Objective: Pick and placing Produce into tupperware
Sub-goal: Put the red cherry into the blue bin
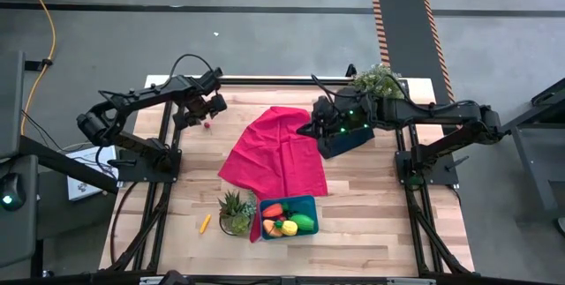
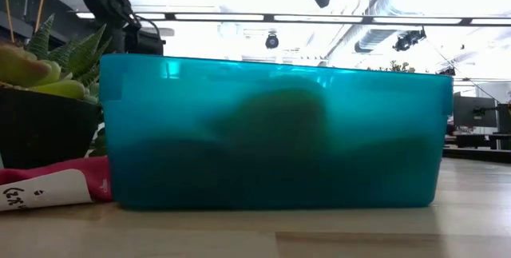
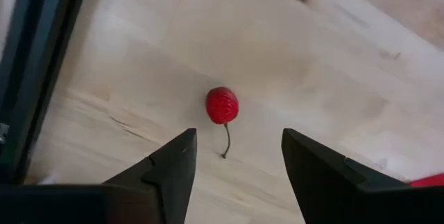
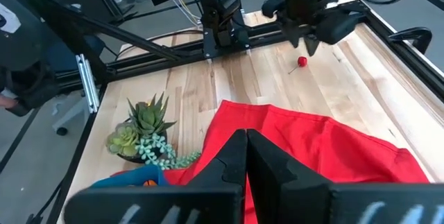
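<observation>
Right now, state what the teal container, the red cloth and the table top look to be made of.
Teal container: translucent plastic, glossy; dark shapes of its contents show through the wall.
Red cloth: soft woven fabric, matte; it lies in folds and creases.
Table top: pale wood planks, smooth, likely sealed; grain and plank seams show.

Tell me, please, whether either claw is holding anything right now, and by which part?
Nothing is held. The left claw stands open above a small red cherry on the table; the right claw is shut on nothing.
</observation>
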Controlling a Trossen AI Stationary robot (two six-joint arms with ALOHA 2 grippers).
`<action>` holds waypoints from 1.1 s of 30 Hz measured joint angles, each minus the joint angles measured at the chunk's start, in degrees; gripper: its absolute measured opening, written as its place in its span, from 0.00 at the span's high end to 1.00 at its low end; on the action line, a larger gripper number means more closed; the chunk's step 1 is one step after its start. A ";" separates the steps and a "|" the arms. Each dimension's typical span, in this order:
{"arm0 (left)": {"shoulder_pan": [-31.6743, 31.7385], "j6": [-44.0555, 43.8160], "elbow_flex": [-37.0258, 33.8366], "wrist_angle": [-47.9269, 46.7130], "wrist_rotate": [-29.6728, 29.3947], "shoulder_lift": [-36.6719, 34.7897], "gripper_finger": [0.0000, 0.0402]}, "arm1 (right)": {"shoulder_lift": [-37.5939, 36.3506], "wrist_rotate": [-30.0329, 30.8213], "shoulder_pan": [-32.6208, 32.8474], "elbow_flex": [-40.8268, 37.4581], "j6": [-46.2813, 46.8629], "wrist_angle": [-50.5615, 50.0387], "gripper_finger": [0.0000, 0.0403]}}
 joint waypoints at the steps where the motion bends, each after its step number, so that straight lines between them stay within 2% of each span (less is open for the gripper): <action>1: 0.00 -0.34 -0.75 0.74 0.58 0.00 0.50 | 0.00 0.00 -0.23 0.00 -0.06 0.00 1.00; 4: 0.00 -1.38 -3.29 2.53 2.25 0.00 0.50 | 0.00 0.00 -0.82 0.00 -0.06 0.00 1.00; 14: 0.04 -2.99 -6.95 5.79 1.61 0.00 0.50 | 0.00 0.01 -1.46 0.00 0.33 0.01 1.00; 33: 0.04 -4.48 -7.24 9.29 -1.68 0.00 0.50 | 0.02 0.02 -1.46 0.00 1.62 0.00 1.00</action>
